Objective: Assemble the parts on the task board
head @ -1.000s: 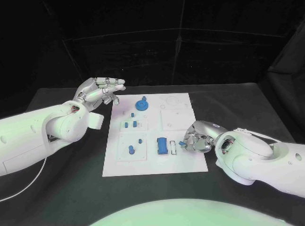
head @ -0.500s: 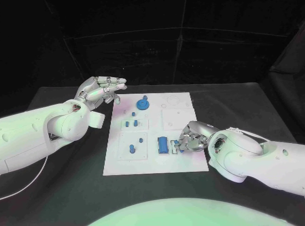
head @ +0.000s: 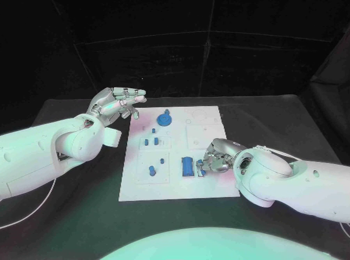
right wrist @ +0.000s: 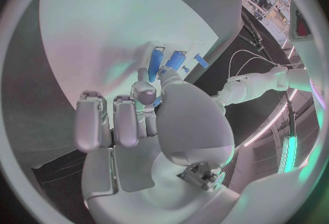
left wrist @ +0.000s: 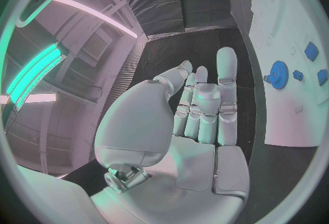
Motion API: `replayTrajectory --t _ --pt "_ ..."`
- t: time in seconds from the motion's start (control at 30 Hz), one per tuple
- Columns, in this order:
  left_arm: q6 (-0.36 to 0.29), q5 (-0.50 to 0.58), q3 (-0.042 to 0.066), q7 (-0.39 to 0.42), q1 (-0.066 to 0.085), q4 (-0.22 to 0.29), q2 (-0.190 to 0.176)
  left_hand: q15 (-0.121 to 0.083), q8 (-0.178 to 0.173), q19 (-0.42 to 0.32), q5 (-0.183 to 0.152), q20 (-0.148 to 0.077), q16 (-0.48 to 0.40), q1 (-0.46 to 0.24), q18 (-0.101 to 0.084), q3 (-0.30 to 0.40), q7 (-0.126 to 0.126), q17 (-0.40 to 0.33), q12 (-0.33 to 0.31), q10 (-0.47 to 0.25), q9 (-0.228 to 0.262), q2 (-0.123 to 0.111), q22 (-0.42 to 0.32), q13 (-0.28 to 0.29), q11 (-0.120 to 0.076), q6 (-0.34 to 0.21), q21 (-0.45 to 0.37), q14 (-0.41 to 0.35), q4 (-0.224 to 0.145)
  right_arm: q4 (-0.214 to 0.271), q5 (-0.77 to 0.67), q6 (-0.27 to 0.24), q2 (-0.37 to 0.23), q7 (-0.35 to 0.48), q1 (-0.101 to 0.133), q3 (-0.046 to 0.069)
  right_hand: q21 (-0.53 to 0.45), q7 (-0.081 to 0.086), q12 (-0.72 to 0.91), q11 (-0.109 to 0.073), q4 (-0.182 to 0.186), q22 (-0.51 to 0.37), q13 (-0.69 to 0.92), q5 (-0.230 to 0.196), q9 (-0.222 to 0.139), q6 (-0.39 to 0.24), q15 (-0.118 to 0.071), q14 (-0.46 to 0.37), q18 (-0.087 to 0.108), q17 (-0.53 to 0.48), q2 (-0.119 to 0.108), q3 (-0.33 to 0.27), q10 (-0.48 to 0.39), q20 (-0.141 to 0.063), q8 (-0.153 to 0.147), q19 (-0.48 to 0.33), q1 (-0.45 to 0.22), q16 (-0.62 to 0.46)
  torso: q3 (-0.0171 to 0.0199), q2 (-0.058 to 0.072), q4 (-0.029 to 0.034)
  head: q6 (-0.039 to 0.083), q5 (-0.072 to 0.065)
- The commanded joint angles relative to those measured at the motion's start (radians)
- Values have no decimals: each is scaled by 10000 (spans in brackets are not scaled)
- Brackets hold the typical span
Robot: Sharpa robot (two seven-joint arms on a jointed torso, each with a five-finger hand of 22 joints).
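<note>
The white task board [head: 175,162] lies mid-bench with blue parts on it. The right hand [head: 219,155] sits low on the board's right half, fingers [right wrist: 145,92] curled beside a blue rectangular block [head: 188,166]; whether they grasp anything, I cannot tell. The left hand [head: 114,103] hovers off the board's far left corner, fingers released, near a blue gear [head: 164,118].

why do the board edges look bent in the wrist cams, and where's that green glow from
Both wrist views are fisheye, so the task board curves in the left one and bulges in the right one. The left wrist view shows a green light strip in the room; the head view shows a greenish tint on the arms.
</note>
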Motion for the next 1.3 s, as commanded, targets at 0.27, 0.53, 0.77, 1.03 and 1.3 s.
replayTrajectory --t 0.27,0.53,0.77,1.03,1.3 --pt "138 25 9 42 15 28 18 22 32 11 49 17 28 9 137 -53 -20 -16 25 -70 -7 45 -9 9 -34 -56 -44 -77 5 -96 -318 424 169 -198 10 2 91 -35 235 -28 162 382 165 45 94 192 -110 539 -105 81 39 -43 163 -42 112 96 -190 106 -8 -12 4 -47 8" --pt "149 25 9 26 15 33 10 22 32 11 49 17 28 9 137 -53 -20 -16 25 -70 -7 45 -9 9 -34 -56 -44 -77 5 -106 -333 651 253 -193 10 3 96 -59 342 -53 256 397 259 -127 154 251 -134 540 -108 97 22 -125 239 -70 134 105 -282 113 -3 -3 -6 -64 41" --pt "153 25 9 20 15 32 5 22 32 11 49 17 28 9 137 -53 -20 -16 25 -70 -7 45 -9 9 -34 -56 -44 -77 5 -92 -334 758 258 -180 10 2 96 -53 366 -48 357 405 302 -165 210 276 -136 536 -111 96 5 -337 274 -80 127 109 -559 109 -1 -6 -10 -80 48" --pt "152 25 9 18 15 20 7 22 32 11 49 17 28 9 137 -53 -20 -16 25 -70 -7 45 -9 9 -34 -56 -44 -77 5 -33 -335 792 239 -152 10 2 95 -49 387 -40 370 416 365 -481 289 296 -130 537 -112 117 136 -687 304 -77 93 112 -1015 113 5 -9 -15 -77 79" --pt "145 25 9 1 15 24 5 22 32 11 49 17 28 9 137 -53 -20 -16 25 -70 -7 45 -9 9 -34 -56 -44 -77 5 -48 -271 775 186 -128 10 2 93 -54 374 -38 374 426 409 -997 372 308 -125 538 -113 125 321 -1078 312 -70 57 114 -1541 109 -6 -3 -19 -85 62"
